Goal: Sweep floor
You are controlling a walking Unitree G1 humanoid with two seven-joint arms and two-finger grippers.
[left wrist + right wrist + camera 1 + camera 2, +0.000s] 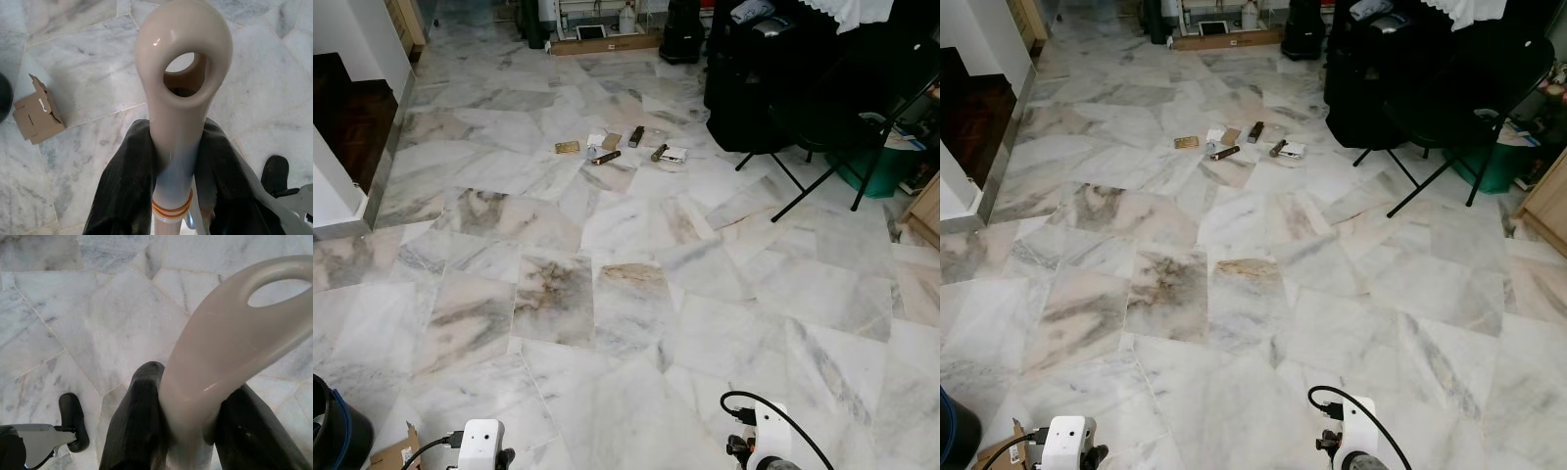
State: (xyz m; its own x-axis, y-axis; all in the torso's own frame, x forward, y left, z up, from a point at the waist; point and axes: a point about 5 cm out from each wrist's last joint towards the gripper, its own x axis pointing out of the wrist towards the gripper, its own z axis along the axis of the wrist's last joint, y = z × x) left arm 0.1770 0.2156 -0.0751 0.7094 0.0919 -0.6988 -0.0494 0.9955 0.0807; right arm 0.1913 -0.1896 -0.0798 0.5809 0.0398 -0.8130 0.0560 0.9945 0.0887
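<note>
- The left gripper (171, 196) is clamping its black fingers (124, 191) around a beige plastic handle (181, 83) with a hanging hole at its end and two orange bands lower on the shaft.
- The right gripper (190, 431) is squeezing a second beige looped handle (234, 347) between its fingers (139, 421), above the marble floor (636, 255).
- Which handle belongs to the broom and which to a dustpan cannot be told, as the lower ends are hidden.
- Both wrists are showing at the bottom edge of the head views, the left one white (480, 446) and the right one with a black cable (759, 431).
- A small cluster of litter (617, 147) is lying well ahead on the pale tiles: a gold wrapper, brown sticks and white scraps, near a black folding chair (822, 127).
- A folded cardboard piece (36, 110) is resting on the floor just beside the robot's left side, next to a dark round bin (333, 431).
</note>
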